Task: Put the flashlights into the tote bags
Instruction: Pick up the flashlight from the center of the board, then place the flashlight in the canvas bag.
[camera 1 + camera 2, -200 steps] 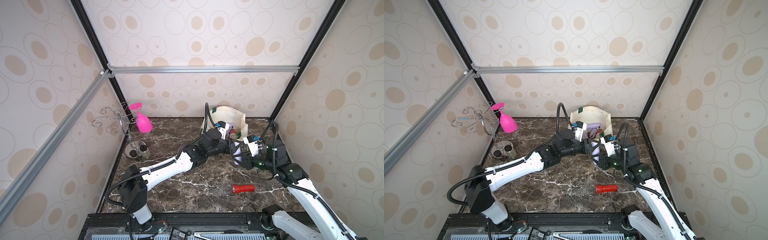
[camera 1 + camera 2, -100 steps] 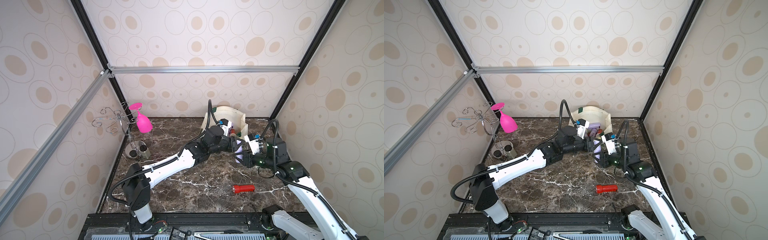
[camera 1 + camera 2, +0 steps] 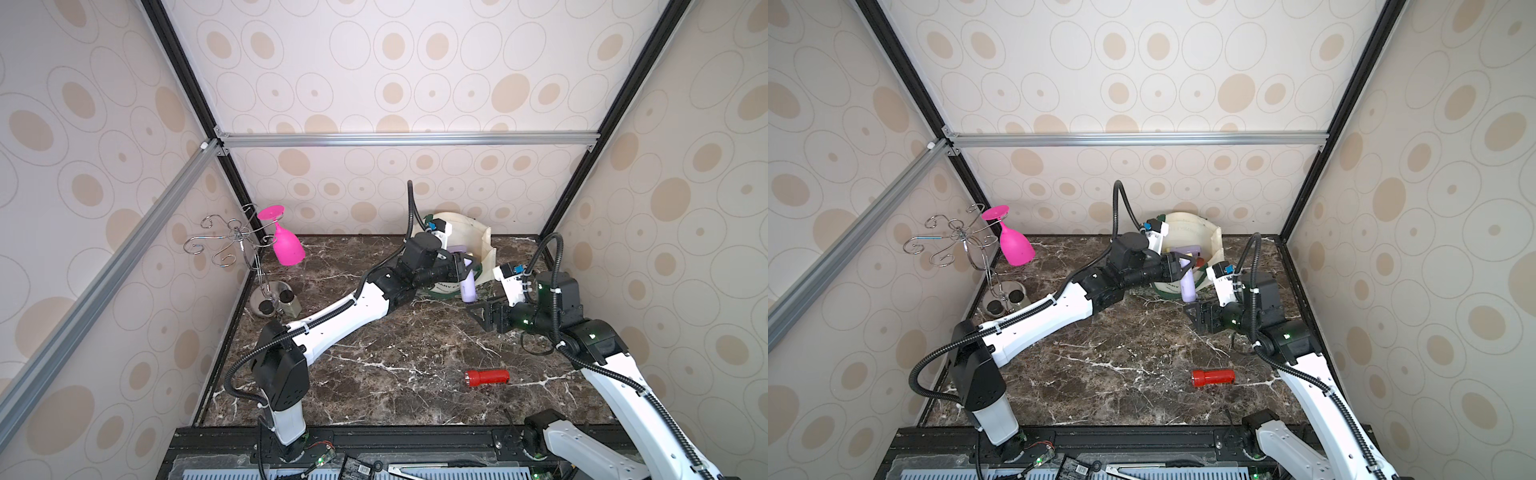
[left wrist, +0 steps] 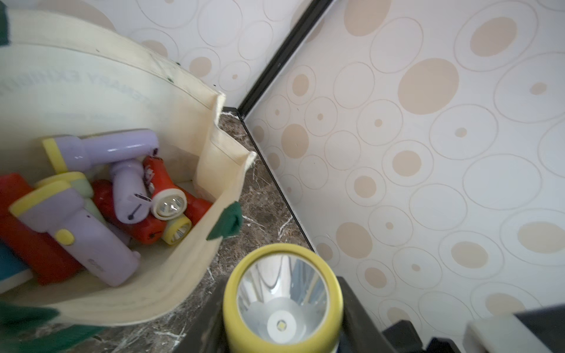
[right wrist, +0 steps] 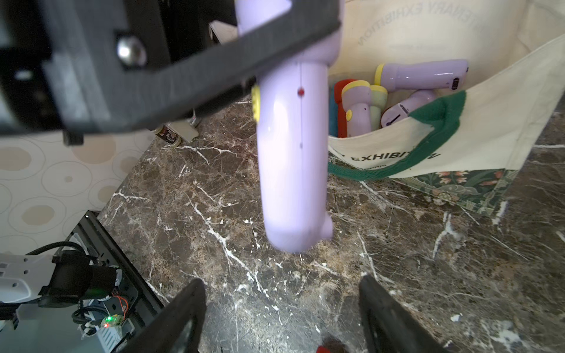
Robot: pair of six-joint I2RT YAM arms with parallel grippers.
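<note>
Evidently the step in hand is getting the lilac flashlight (image 3: 469, 287) into the tote bag (image 3: 487, 245). The left gripper (image 3: 464, 269) is clamped on it just under the yellow-ringed head. The body hangs upright, tail down, over the marble table (image 3: 395, 340), just outside the bag's near wall. The left wrist view shows the head beside the cream rim, not above the opening. The right gripper (image 3: 476, 314) sits low near the tail, its jaws spread wide with nothing between them. To do this well, the left arm would probably need to lift until the tail clears the rim and the green handle (image 5: 440, 122), then carry across to the middle of the mouth before letting go. The soft wall looks likely to fold if the tail catches it, so height first and sideways second seems wise. The pile of flashlights (image 4: 91, 226) already inside leaves little bare floor, so a low release should keep the new one from bouncing out. A red flashlight (image 3: 487, 377) lies on the table well apart, toward the front, for the free right gripper.
</note>
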